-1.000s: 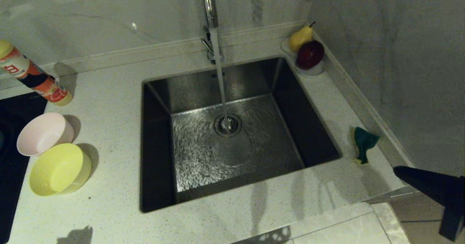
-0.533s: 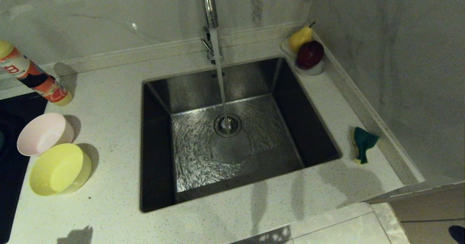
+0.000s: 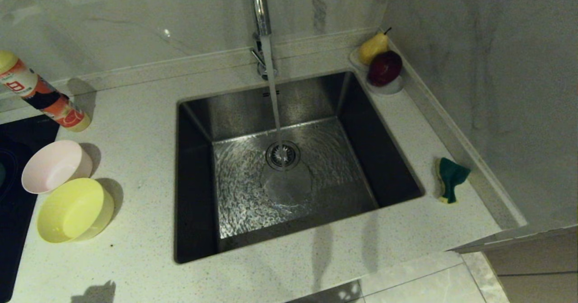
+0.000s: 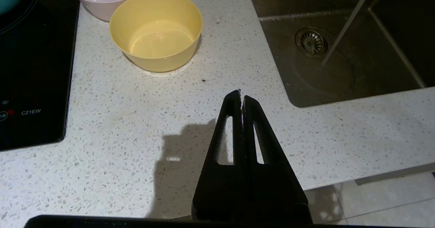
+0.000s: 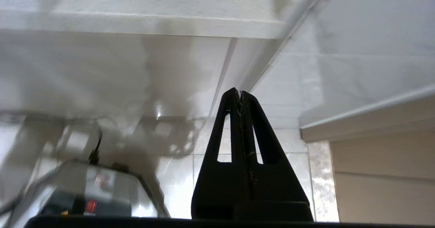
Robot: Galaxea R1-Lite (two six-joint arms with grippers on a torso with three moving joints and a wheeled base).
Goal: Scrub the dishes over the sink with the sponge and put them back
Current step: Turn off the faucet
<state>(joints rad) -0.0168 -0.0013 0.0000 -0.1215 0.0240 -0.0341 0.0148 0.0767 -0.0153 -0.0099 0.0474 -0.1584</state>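
The pink bowl [image 3: 54, 165] and yellow bowl [image 3: 74, 210] sit touching on the desk [image 3: 135, 158] left of the sink [image 3: 289, 167]; the sponge [image 3: 449, 179] lies right of it. Left pincer [image 4: 241, 97] and right pincer [image 5: 239, 93] are both together, empty.

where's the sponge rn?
Head view: the sponge lies on the counter right of the sink, near the side wall, untouched.
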